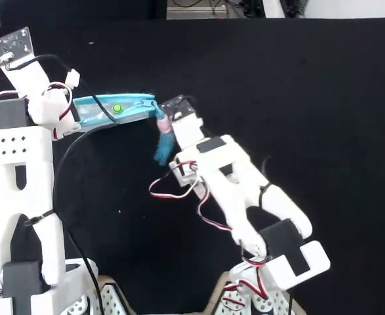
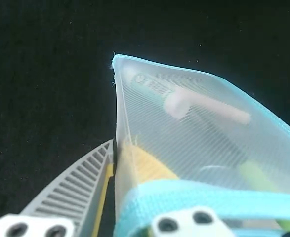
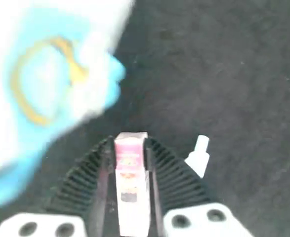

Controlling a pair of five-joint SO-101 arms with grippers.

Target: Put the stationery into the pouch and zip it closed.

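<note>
the pouch, see-through mesh with pale blue trim, stretches between the two grippers, one end inside the left gripper and the other free, up beside the right gripper's wrist. through the mesh in the left wrist view the pouch has stationery in it: a white pen lying farthest out from the left gripper, a yellow item close in by its grey ribbed finger, and a green item off to the other side of the yellow one; the green one also shows as a bright spot from above. the left gripper's jaws are closed down on the trimmed edge of the pouch, with the fabric pinched between them. the right gripper has its black ribbed fingers drawn nearly together and clamps a narrow pink-and-white piece that stands upright between them and reaches just past the tips; whether this piece is joined to the pouch cannot be told. away from those tips and to one side the pouch shows as a blurred pale blue shape with an orange ring on it. a blue tassel hangs from the pouch's end beside the right gripper. a small white bit shows beside one of the right gripper's fingers, too unclear to name. under everything lies the black table cloth.
</note>
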